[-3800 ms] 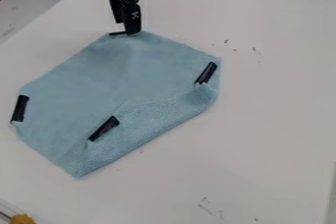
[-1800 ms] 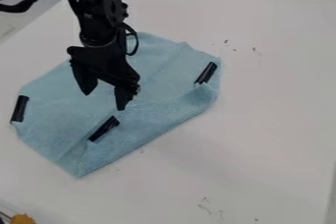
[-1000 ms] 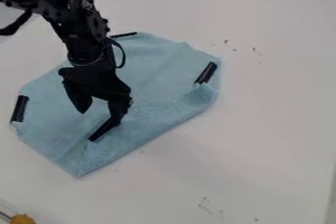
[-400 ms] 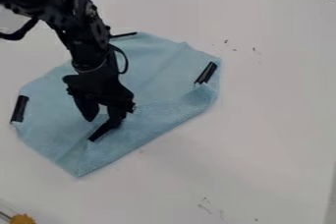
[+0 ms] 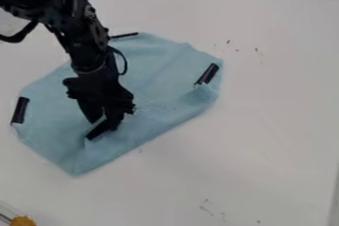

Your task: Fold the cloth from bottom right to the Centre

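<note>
cloth: light blue cloth (image 5: 162,61) is lying on the white counter (image 5: 271,121), left of view centre, its long axis slanting from lower left to upper right.
fold: a band along the lower right side is lying turned over onto the cloth; its inner edge is running from near the right clip (image 5: 207,73) down toward the lower clip (image 5: 96,131).
pincer: the pincer (image 5: 104,124) is hanging over the lower left half of the cloth, tips pointing down, pinching the upper end of the lower clip.
lower clip: black, slanting, sitting at the inner edge of the turned band; cloth is bunching slightly beside it.
right clip: black, slanting, sitting near the right-hand corner; cloth is puckering at its lower end.
left clip: black left clip (image 5: 20,110) is sitting on the left-hand corner, nearly upright in view.
far clip: thin black far clip (image 5: 125,35) is lying along the top edge of the cloth, just beside the arm.
arm: black arm (image 5: 84,46) is coming in from upper left, covering part of the cloth; a cable loop (image 5: 124,61) is bulging out on its right.
counter: small dark marks are showing right of the cloth and lower right.
bottom left: a yellow-orange thing (image 5: 23,221) is showing at the view's edge.
</note>
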Motion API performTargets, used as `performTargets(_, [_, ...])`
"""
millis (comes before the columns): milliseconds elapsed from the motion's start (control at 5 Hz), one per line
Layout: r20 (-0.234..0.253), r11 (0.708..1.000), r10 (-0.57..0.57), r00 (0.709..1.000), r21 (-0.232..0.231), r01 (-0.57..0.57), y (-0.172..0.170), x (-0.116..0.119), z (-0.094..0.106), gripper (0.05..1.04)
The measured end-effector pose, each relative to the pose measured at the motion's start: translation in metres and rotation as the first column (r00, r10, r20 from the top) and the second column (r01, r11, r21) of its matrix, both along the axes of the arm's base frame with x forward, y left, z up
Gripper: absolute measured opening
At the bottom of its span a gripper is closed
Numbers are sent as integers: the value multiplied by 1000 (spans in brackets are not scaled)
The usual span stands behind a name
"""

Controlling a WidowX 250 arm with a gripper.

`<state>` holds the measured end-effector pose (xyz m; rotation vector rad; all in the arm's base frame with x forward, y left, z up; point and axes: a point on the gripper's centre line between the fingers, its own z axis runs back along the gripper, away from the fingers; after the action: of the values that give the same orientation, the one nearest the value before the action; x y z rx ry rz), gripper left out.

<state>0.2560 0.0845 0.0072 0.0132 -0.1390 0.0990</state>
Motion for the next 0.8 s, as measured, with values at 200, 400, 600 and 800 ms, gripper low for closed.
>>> performTargets(200, [-16,1000,0,1000,2,0,0,-2,0,210])
performTargets(400, [-17,999,-19,1000,30,20,-4,-1,6,127])
performTargets(600, [3,999,-20,1000,38,20,-4,0,9,314])
performTargets(800, [1,999,-19,1000,39,19,-5,-2,8,612])
